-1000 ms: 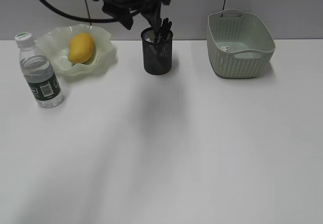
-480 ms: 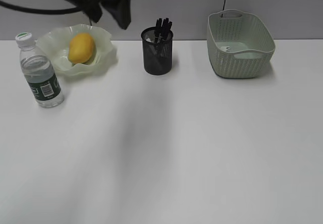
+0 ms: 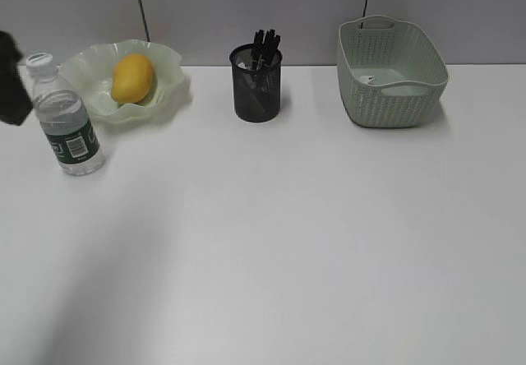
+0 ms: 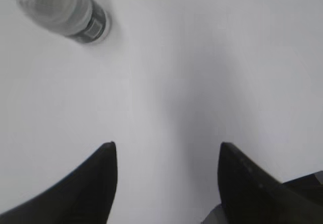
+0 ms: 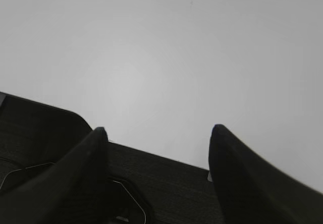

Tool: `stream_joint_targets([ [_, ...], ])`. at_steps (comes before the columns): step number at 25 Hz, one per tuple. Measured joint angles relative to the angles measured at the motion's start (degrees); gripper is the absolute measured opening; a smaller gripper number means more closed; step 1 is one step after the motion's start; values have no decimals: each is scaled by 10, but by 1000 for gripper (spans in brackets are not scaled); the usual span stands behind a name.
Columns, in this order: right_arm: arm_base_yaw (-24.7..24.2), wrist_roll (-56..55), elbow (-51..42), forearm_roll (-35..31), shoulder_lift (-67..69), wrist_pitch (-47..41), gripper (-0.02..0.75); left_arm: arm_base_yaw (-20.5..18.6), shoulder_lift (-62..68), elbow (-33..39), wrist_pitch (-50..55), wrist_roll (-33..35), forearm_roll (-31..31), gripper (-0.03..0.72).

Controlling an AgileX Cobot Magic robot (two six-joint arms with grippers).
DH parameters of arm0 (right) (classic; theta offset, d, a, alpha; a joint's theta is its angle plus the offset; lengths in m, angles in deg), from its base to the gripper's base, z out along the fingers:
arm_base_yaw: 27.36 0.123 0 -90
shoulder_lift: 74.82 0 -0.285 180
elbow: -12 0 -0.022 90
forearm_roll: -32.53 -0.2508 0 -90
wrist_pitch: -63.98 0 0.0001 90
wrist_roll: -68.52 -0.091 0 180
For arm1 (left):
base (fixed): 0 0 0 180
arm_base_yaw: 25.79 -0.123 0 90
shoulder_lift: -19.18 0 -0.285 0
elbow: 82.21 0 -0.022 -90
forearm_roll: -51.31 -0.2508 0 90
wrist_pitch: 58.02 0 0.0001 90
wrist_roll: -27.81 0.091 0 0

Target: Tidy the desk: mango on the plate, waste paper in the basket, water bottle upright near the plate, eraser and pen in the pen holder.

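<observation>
Both pincers gape empty; left pincer has pulled away from pen holder to far left beside water bottle. Task looks done.

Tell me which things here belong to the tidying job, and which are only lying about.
Job: mango, plate, bottle, pen holder, pens, basket, paper inside the basket.
Lying about: nothing visible.

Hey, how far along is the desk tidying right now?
Nearly done, it seems. The mango sits in the plate, the water bottle stands upright beside it, pens fill the pen holder, and something pale lies in the basket. Both grippers are open and empty. The eraser isn't visible.
</observation>
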Motion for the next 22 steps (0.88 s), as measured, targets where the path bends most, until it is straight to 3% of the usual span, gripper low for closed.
stream_joint_targets([
  [11,0,1,0,6,0,2,496,-14,-377,235,-31,1,5,461],
  [22,0,58,-5,9,0,21,496,-14,-643,357,-34,4,42,461],
])
